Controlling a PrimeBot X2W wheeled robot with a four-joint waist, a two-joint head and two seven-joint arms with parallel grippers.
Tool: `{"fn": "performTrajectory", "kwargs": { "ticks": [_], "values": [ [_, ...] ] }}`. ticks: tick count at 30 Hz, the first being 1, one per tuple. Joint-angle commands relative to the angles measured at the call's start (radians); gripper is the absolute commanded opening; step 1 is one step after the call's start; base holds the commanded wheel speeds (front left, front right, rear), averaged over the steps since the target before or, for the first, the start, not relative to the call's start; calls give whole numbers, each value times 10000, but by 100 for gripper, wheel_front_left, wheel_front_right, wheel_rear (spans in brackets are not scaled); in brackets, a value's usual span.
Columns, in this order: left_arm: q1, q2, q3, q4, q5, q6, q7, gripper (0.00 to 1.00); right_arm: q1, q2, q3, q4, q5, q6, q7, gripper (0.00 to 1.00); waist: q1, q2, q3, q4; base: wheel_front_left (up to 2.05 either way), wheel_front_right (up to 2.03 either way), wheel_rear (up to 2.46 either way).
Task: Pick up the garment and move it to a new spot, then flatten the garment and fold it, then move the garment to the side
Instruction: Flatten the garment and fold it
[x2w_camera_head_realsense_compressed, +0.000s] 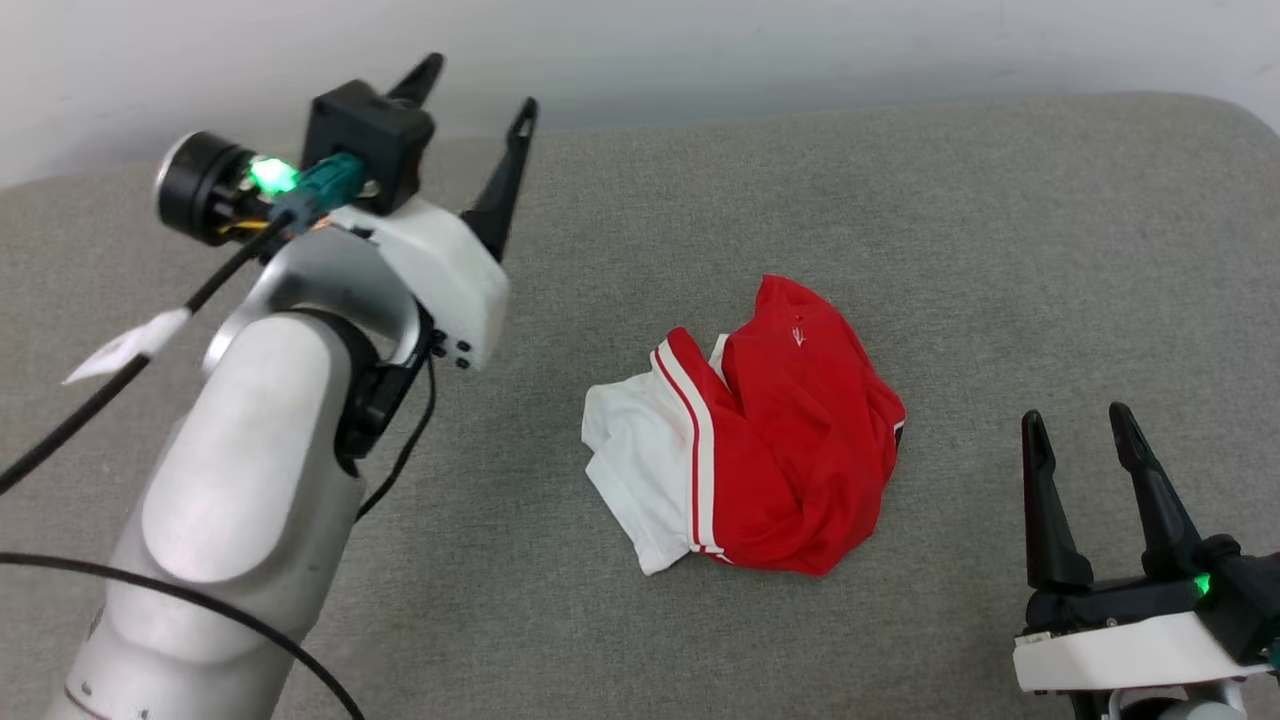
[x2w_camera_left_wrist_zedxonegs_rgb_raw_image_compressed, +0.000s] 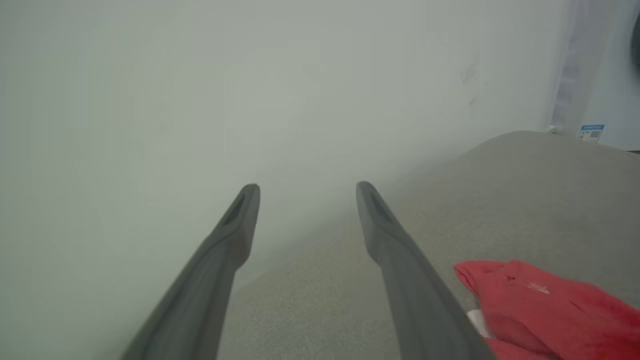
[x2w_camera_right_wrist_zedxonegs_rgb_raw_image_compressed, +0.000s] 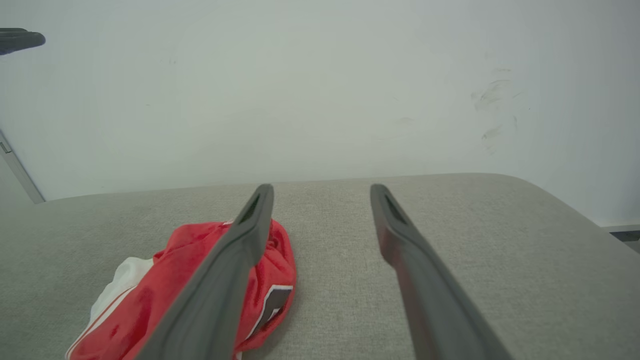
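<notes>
no legible text, garment (x2w_camera_right_wrist_zedxonegs_rgb_raw_image_compressed: 150, 305) lettering (x2w_camera_right_wrist_zedxonegs_rgb_raw_image_compressed: 272, 306) crumpled, blue label (x2w_camera_left_wrist_zedxonegs_rgb_raw_image_compressed: 590, 133) on white panel (x2w_camera_left_wrist_zedxonegs_rgb_raw_image_compressed: 612, 95) blurred

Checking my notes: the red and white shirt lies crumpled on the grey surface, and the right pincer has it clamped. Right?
Not quite. The shirt does lie crumpled on the grey surface, but the right pincer is open and apart from it, as the head view shows.

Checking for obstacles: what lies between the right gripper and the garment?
Just bare grey surface between the right gripper and the garment, per the head view.
</notes>
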Motion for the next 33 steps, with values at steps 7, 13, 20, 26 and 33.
{"fn": "performTrajectory", "kwargs": {
  "ticks": [7,13,20,26,33],
  "values": [
    [-1636,1032,-3149,193,-2430,-6,2932,100,-452,22,110,-165,-83,-3,-20,100,-1,0,567,-233,0,0,0],
    [-2792,1960,-5432,293,-4208,-8,5083,100,-717,22,136,-195,-34,-3,-20,100,-1,0,1067,-490,0,0,0],
    [-3657,2389,-7198,852,-5812,-9,6572,100,-1088,20,229,-209,104,-3,-20,100,-1,0,1704,-859,0,0,0],
    [-4017,2543,-8850,1364,-6462,-9,7059,100,-1326,22,280,-161,212,-3,-20,100,-1,0,2075,-1130,0,0,0],
    [-3694,2554,-9860,1685,-6734,-10,7216,0,-1344,22,216,-123,205,-3,-20,100,-1,0,2134,-1206,0,0,0]
  ]
}}
